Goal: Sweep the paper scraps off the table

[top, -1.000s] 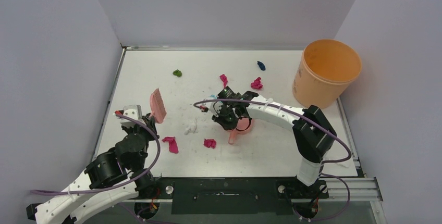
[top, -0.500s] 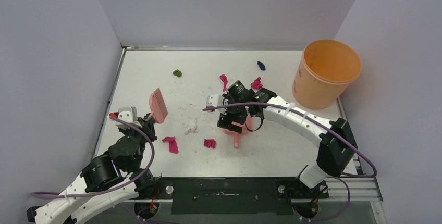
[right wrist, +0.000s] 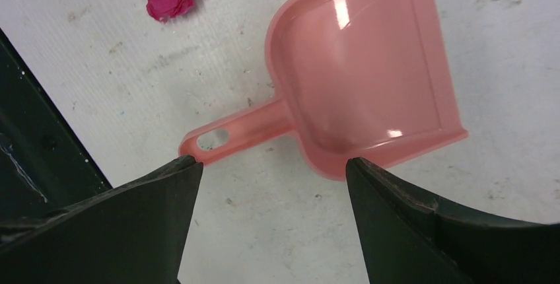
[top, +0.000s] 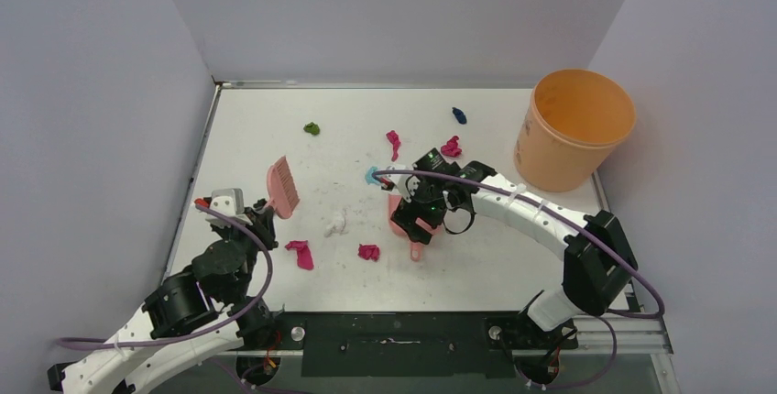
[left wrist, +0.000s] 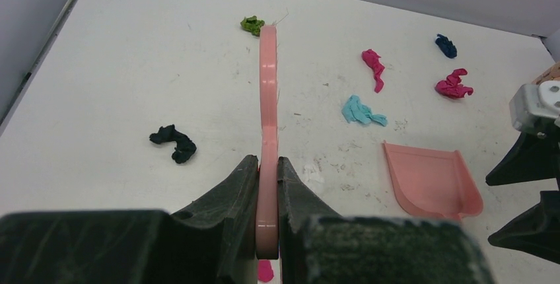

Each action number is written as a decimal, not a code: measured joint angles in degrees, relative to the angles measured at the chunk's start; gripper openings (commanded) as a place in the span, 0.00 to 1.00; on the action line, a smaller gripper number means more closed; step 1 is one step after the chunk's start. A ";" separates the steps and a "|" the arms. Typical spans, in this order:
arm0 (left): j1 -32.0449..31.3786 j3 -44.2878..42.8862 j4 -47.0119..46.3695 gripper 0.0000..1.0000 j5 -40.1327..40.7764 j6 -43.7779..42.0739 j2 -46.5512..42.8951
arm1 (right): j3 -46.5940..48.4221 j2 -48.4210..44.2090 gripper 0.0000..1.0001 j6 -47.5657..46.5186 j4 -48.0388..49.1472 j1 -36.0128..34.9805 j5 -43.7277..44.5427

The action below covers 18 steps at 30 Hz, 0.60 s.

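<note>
Holding the pink hand brush (left wrist: 267, 79), left gripper (left wrist: 267, 168) pinched on its handle
Over the dustpan (right wrist: 363, 66) the right gripper (right wrist: 272, 163) stands spread, seemingly clear of it

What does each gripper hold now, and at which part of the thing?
The left gripper is shut on the pink plastic hand brush, near the end of its handle. The right gripper stands open over the pink plastic dustpan and holds nothing.

Non-task items, 3 pcs.
Orange bucket (top: 573, 128) upright far right; pink dustpan (right wrist: 366, 79) flat, mid; pink brush (left wrist: 267, 99) left, well apart.
</note>
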State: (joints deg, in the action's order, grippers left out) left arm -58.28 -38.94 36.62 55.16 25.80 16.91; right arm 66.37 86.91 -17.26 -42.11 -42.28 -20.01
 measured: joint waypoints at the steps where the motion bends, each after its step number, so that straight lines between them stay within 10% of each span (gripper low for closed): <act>1: 0.02 0.00 0.00 0.00 -0.09 0.00 0.24 | -0.79 0.28 0.84 0.11 0.15 -0.42 0.00; 18: 0.63 0.04 -0.42 0.00 -2.95 -1.22 4.87 | 0.00 11.06 0.84 -0.57 3.02 -10.21 7.37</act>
State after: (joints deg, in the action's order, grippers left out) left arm -57.65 -38.89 36.21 52.21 24.58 21.78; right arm 66.37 97.97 -17.82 -39.09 -52.49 -12.64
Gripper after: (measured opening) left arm 0.092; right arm 0.843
